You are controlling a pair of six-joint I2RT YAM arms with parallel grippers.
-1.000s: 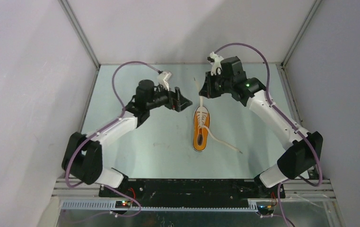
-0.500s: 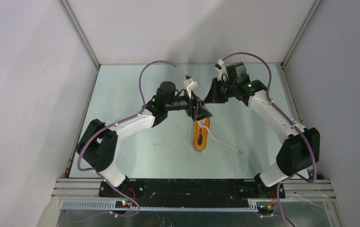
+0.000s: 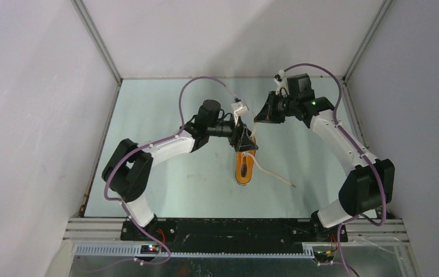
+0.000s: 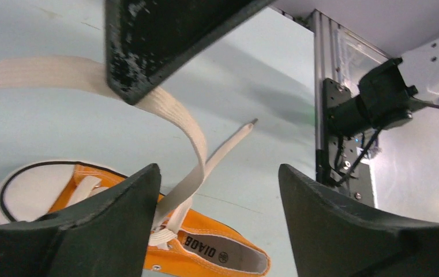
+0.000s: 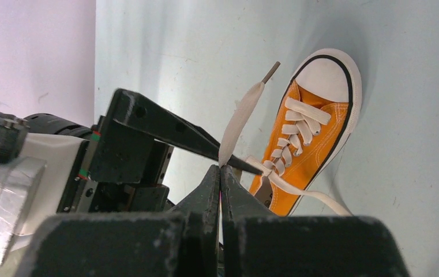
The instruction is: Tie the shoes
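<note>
The orange sneaker (image 3: 243, 167) lies on the table with its white toe cap toward the back. My right gripper (image 5: 221, 168) is shut on one white lace (image 5: 243, 115) and holds it raised above the shoe (image 5: 315, 133). In the top view the right gripper (image 3: 259, 118) is just behind the toe. My left gripper (image 3: 247, 142) is open over the shoe's front. In the left wrist view the held lace (image 4: 188, 124) runs up from the shoe (image 4: 198, 222) between the open fingers (image 4: 101, 225), close to the left one. The left gripper (image 4: 217, 179) holds nothing.
The second lace (image 3: 271, 175) trails loose on the table to the right of the shoe. Grey walls with metal frame rails (image 3: 98, 46) enclose the table on three sides. The arm bases sit on a black rail (image 3: 234, 228) at the near edge.
My left arm has swung right from beside the shoe to over its front, fingers now around the raised lace. My right gripper has shifted slightly right, still holding the lace.
</note>
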